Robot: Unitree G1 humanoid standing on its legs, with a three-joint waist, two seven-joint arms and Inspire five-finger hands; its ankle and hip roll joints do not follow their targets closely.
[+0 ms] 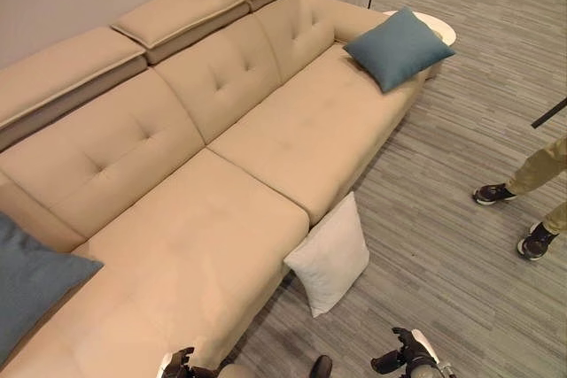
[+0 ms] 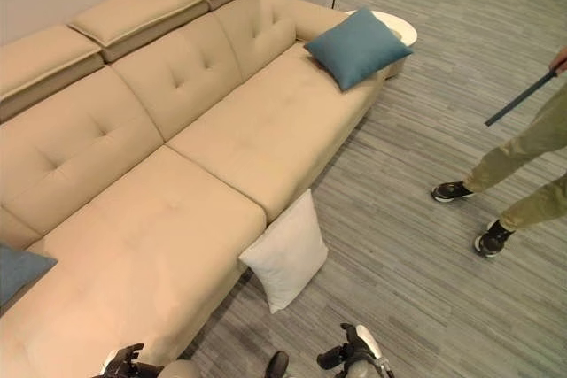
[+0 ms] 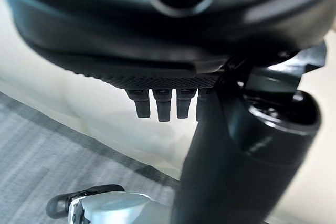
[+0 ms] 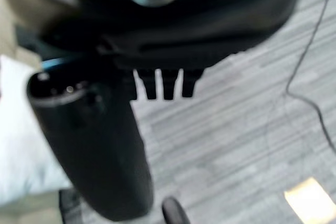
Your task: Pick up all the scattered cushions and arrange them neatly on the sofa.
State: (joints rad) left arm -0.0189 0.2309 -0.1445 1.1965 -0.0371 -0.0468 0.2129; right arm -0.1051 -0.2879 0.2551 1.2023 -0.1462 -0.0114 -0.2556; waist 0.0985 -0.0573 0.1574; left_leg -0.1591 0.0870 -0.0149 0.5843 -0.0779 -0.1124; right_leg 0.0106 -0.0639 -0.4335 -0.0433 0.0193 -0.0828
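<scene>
Lower centre: white square fabric cushion [image 1: 329,257] on grey floor [image 1: 461,254], leaning against beige sofa [image 1: 266,130] | both hands [image 1: 409,353] released, empty | grasp top corner, lift clear.

I see a sofa [image 1: 266,130] in matt beige cloth, soft and suede-like, with button tufts dimpling its back. The white cushion [image 1: 330,257] leaning against it has a fine woven cloth cover, slightly coarse. The blue cushion [image 1: 398,47] at the far end is matt woven cloth too, as is the other blue one [image 1: 31,281] near me. The floor [image 1: 461,174] looks like striped grey low-pile carpet. My left robot hand [image 3: 163,100] and right robot hand [image 4: 157,82] are dark matt plastic.
</scene>
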